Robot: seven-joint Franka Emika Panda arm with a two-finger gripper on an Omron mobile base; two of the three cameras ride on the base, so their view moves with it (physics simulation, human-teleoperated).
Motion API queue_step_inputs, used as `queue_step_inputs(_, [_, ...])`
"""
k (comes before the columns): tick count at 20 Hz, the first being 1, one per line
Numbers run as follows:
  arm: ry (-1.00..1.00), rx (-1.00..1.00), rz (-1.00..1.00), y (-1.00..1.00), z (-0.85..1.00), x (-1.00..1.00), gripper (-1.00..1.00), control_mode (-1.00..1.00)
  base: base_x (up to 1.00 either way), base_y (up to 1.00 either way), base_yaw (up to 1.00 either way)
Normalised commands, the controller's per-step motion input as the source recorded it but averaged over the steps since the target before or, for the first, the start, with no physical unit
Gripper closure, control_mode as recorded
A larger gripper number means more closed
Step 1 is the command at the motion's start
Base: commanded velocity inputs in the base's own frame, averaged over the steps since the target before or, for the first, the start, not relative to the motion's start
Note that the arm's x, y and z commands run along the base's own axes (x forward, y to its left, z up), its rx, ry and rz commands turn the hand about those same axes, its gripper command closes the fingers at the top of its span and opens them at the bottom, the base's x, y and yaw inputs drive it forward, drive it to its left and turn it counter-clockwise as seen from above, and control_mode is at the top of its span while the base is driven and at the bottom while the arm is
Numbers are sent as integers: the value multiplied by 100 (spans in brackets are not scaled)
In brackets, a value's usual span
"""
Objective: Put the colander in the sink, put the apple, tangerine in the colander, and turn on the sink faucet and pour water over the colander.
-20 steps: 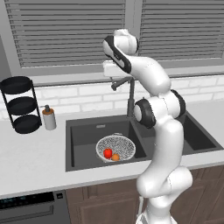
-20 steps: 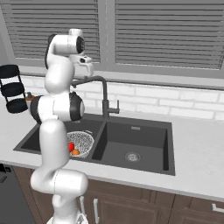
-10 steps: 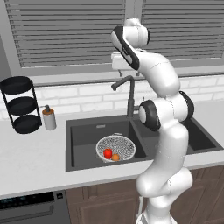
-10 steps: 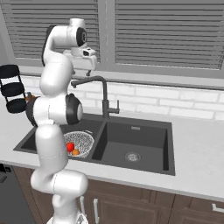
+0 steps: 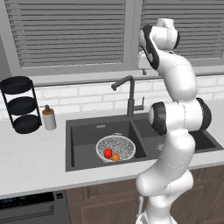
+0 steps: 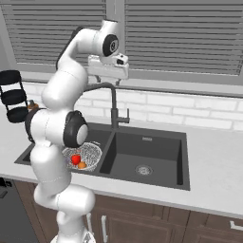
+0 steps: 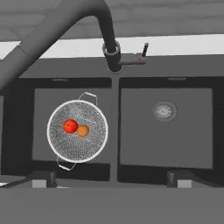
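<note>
Dark grey sink (image 5: 78, 131) sits in the table (image 5: 30, 162), two basins. Colander (image 5: 116, 148) stands in the left basin w/ apple (image 5: 107, 153) and tangerine (image 5: 115, 157) touching inside, so what is left is the water, I judge. Faucet (image 5: 130, 94) rises behind the divider; its spout (image 7: 48, 30) points left-forward, over the colander basin, long axis slanting in the hand view. Lever (image 7: 144, 49) is a short stick on the right side of the faucet base, pointing up and away. Gripper (image 6: 116, 71) hangs high above the sink, jaws spread, nothing between them. Lever lies below and ahead of the jaws; the approach should come down toward it.
</note>
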Motion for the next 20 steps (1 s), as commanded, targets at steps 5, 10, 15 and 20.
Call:
queue_step_inputs(5, [-30,4,23,-62,-59,-42,-100,-100,0,0,0])
queue_step_inputs(10, [-36,4,28,-27,-68,-15,-100,-100,0,0,0])
queue_step_inputs(15, [-38,7,24,-14,-57,6,-100,-100,0,0,0])
queue_step_inputs(20, [-35,7,15,-32,-40,16,-100,-100,0,0,0])
